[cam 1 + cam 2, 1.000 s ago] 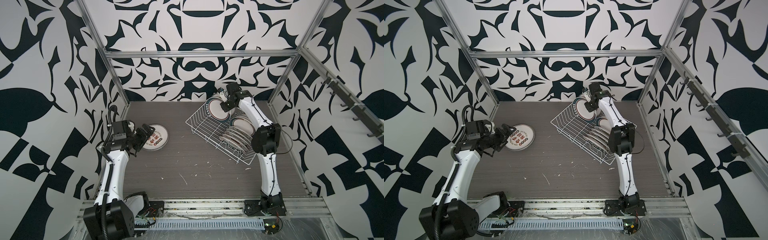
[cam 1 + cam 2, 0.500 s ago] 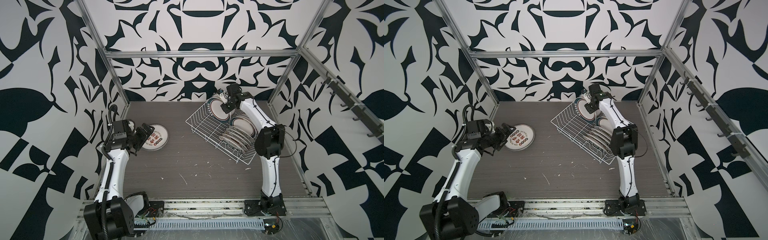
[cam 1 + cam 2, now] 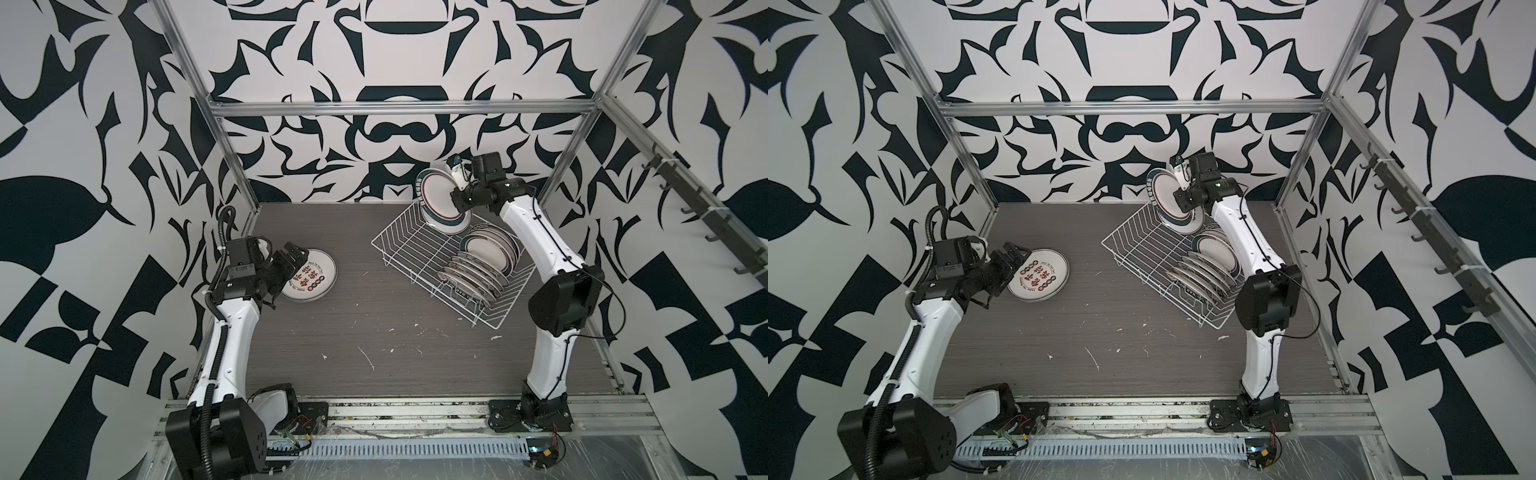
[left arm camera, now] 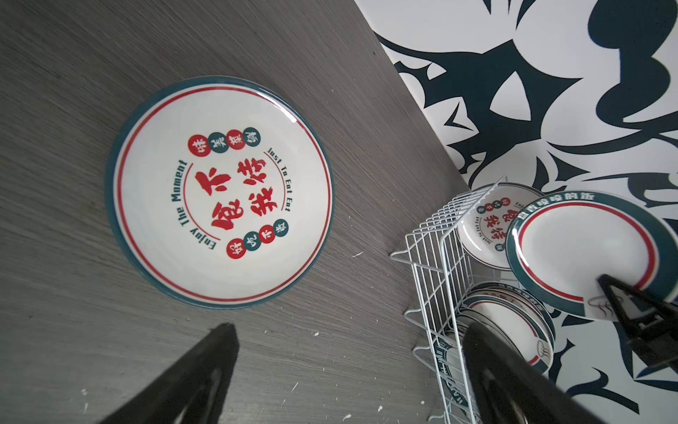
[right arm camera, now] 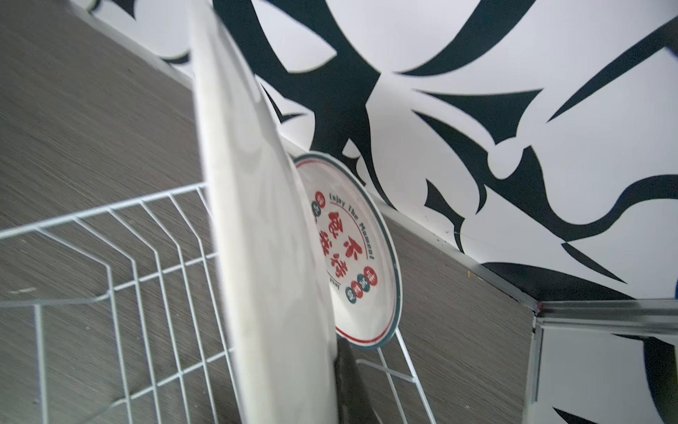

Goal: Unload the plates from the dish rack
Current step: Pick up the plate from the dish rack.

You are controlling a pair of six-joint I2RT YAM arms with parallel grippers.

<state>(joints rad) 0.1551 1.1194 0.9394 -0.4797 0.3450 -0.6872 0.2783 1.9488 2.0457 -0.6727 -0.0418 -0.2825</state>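
Observation:
My right gripper is shut on the rim of a white plate with a dark green rim, held tilted above the far end of the dish rack. In the right wrist view this held plate is edge-on, with only one finger showing. A plate with red characters stands behind it in the rack. Several more plates lean in the near slots. My left gripper is open and empty beside a character plate lying flat on the table.
The rack sits at an angle close to the back wall and the right frame post. The right arm's elbow hangs beside the rack's near corner. Small white chips are scattered on the grey table.
The right gripper has tightened on the green-rimmed plate and raised it a little above the rack, while its elbow swung right. The left arm has stayed still.

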